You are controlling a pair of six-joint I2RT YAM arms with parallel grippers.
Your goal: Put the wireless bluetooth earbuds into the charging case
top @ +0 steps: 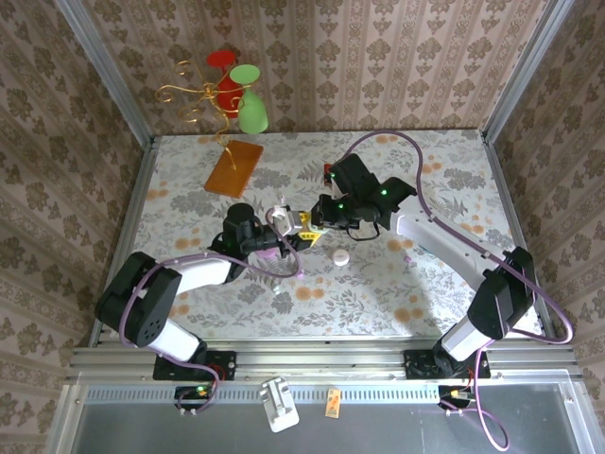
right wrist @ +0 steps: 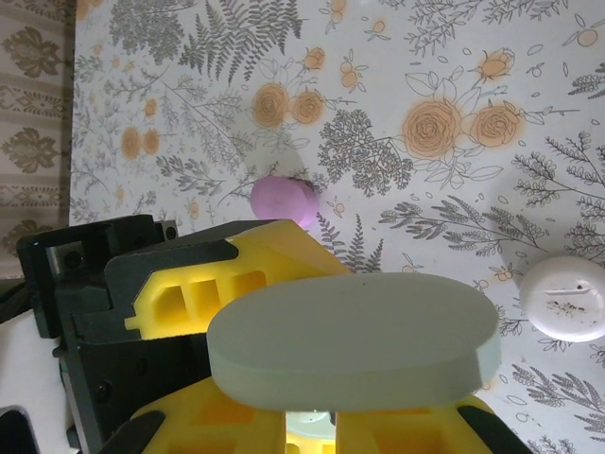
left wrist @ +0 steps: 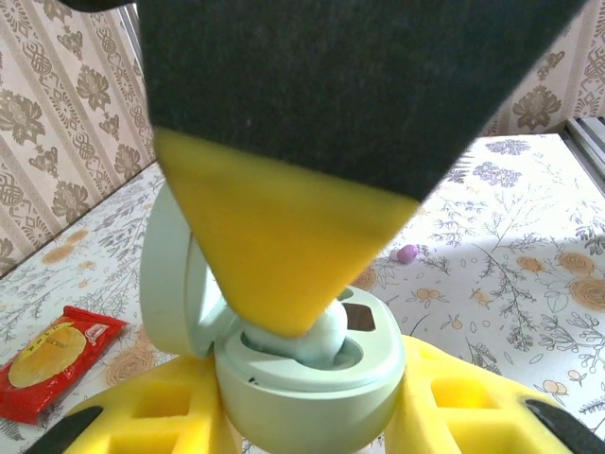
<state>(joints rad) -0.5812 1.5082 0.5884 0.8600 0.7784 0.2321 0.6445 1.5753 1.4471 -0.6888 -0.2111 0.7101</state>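
A pale green charging case [left wrist: 312,388] stands with its lid [right wrist: 350,340] swung open, and my left gripper [left wrist: 312,421] is shut on its base between yellow fingers [left wrist: 463,407]. From above, a yellow finger [left wrist: 274,236] of my right gripper [right wrist: 307,430] presses a pale green earbud [left wrist: 329,339] into one well of the case. The well beside it [left wrist: 360,317] is dark and empty. The two grippers meet mid-table, left gripper [top: 276,236] and right gripper [top: 314,222]. A tiny pink bud [left wrist: 407,253] lies loose on the table to the right.
A shut white case [top: 340,256] [right wrist: 565,298] lies just right of the grippers, and a pink case [right wrist: 284,200] lies close by the left fingers. A flat red-orange packet [top: 233,167] [left wrist: 52,355] lies at the back left, near a wire stand with cups [top: 232,90]. Patterned walls enclose the table.
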